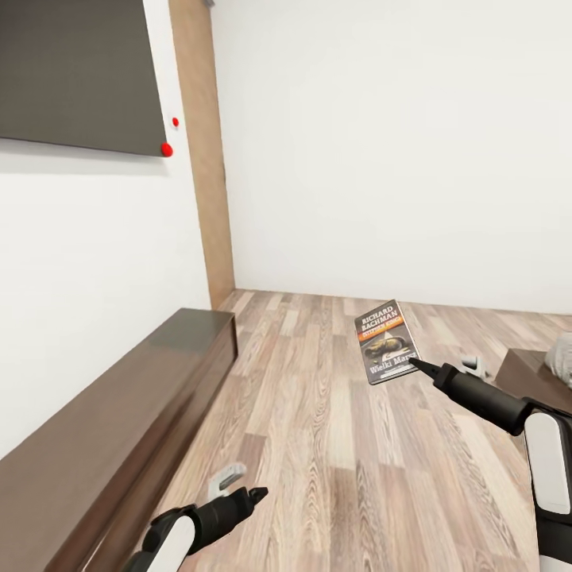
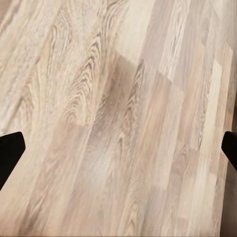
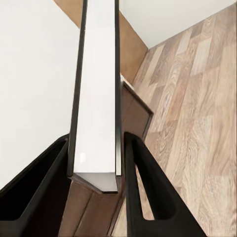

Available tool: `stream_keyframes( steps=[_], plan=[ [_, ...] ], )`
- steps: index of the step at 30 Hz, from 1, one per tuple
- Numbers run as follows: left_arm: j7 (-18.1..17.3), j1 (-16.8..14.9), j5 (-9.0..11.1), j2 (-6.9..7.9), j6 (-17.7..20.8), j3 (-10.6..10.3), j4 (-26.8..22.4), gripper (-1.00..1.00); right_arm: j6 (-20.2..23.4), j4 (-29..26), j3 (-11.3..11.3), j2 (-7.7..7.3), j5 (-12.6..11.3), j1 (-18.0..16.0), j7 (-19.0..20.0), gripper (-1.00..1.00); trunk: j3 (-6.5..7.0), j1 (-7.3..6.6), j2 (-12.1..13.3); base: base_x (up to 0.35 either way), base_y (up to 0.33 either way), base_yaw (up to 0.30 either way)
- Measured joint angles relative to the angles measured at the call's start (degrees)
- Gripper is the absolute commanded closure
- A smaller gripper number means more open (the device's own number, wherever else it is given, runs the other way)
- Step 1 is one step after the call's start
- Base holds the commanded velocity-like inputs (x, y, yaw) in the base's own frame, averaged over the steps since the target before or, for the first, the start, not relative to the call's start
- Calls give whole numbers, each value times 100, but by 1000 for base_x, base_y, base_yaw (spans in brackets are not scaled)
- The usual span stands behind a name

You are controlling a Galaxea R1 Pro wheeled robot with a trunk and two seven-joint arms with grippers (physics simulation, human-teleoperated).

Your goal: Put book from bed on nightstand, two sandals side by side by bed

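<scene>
Our right gripper (image 1: 415, 366) is clamped on the book (image 1: 386, 341), held up over the wood floor (image 1: 318, 413) for carrying to a nightstand, we figure. Left gripper (image 1: 258, 496) hangs spread, carrying 0 items.

Book (image 1: 387, 342): thin paperback, dark cover, white lettering, orange band, greyish picture. Pinched at its lower edge between the fingers of the right gripper (image 1: 416, 366), standing up from the fingertips, clear of the floor; white page edge (image 3: 97, 89) runs outward between both fingers.
</scene>
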Motion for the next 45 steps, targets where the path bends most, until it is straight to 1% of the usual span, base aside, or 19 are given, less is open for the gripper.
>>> stream_keyframes(
  steps=[28,37,45],
  plan=[
    [0,0,2,5,0,0,5,-100,0,1,-10,0,-8,0,0,100,0,0,0,327,0,-266],
    [4,0,3,1,0,0,6,-100,0,0,-100,-1,-12,6,0,100,0,0,0,327,0,-266],
    [1,0,2,0,0,0,23,-100,0,0,-124,1,-16,8,0,100,0,0,0,327,0,-266]
  ],
)
